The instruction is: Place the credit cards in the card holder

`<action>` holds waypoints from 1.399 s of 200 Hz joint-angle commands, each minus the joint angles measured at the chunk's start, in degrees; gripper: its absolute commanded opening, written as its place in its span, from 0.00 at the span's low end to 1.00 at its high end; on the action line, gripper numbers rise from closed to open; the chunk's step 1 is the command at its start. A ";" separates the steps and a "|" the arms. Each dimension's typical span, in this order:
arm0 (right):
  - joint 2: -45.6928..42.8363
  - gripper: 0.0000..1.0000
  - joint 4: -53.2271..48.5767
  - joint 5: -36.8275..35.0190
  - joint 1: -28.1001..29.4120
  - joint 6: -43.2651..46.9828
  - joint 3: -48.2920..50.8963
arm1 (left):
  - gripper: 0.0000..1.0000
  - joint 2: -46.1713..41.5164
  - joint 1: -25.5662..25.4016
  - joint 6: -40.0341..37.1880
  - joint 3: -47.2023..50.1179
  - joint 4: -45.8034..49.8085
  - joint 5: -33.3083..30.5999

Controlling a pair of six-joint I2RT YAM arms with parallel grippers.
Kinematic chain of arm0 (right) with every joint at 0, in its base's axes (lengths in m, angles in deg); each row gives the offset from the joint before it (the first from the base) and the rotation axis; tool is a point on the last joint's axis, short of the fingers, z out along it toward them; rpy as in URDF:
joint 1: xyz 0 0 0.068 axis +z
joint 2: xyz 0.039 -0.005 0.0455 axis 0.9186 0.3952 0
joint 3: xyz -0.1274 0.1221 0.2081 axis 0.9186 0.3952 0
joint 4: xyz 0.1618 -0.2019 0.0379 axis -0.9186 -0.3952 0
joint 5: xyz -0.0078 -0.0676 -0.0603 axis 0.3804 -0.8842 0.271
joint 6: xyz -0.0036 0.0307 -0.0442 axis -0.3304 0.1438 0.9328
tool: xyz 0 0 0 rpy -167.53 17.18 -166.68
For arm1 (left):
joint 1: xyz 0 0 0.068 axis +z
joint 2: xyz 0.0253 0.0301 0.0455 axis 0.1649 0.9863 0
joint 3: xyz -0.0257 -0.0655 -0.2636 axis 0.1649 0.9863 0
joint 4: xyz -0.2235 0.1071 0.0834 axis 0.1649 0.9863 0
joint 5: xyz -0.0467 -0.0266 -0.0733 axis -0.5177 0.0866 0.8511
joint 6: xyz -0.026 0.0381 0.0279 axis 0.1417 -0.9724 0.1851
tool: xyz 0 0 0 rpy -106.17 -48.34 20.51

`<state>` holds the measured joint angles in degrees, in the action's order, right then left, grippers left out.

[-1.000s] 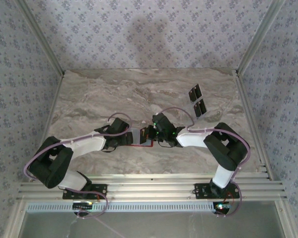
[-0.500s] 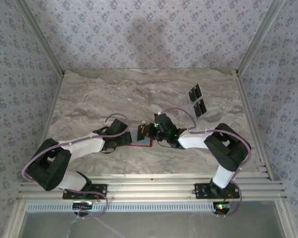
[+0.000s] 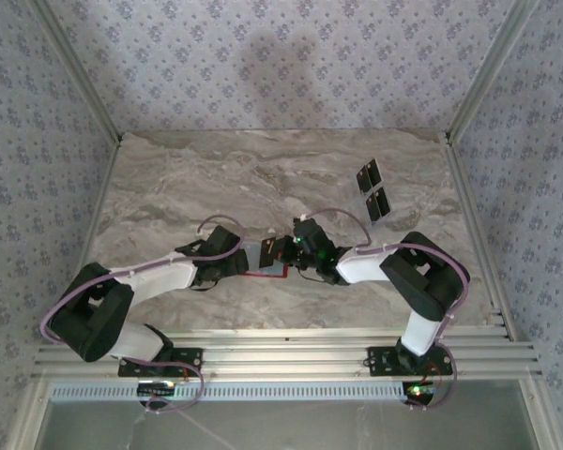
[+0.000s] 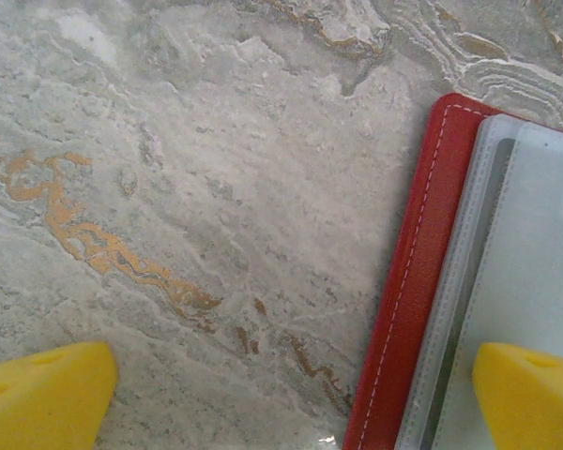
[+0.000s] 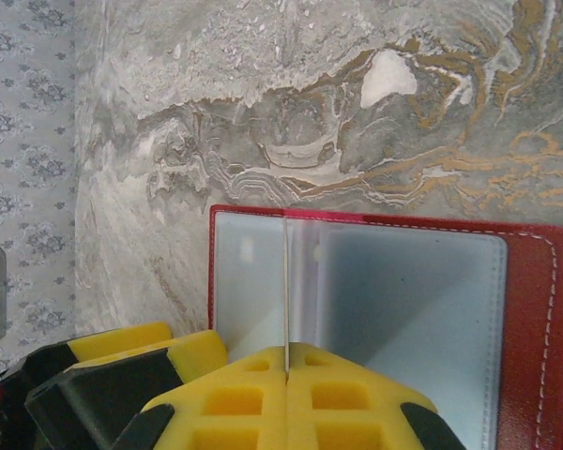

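Note:
The red card holder (image 5: 535,309) lies open on the marble, its grey inner pockets (image 5: 403,309) facing up. My right gripper (image 5: 287,354) is shut on a credit card (image 5: 286,281), seen edge-on as a thin pale line standing over the holder's left half. My left gripper (image 4: 291,394) is open at the holder's left edge (image 4: 403,309). One of its yellow fingertips (image 4: 530,394) sits over the grey pocket and the other (image 4: 47,394) over bare table. Two more black credit cards (image 3: 367,176) (image 3: 379,203) lie flat at the back right.
The two wrists meet over the card holder (image 3: 272,269) at the middle of the marble table (image 3: 169,187). Patterned walls and aluminium rails (image 3: 479,225) enclose the table. The left gripper's yellow finger (image 5: 122,342) lies close beside the right gripper.
The right arm has shifted a little, bringing its wrist and the held card closer over the holder. The left arm has barely moved.

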<state>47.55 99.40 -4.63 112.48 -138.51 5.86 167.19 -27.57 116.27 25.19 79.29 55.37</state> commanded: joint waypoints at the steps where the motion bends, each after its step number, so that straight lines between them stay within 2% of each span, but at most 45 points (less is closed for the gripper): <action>1: 1.30 0.00 1.87 -1.10 0.37 -1.33 0.84 | 0.98 0.28 0.40 1.44 2.13 4.77 0.08; 280: 6.78 0.00 13.12 -0.88 2.10 -7.70 3.71 | 0.98 0.41 0.32 1.45 3.19 3.91 0.22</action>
<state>52.95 110.90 -4.65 113.96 -144.94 8.46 167.06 -27.59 116.29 25.78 78.37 54.96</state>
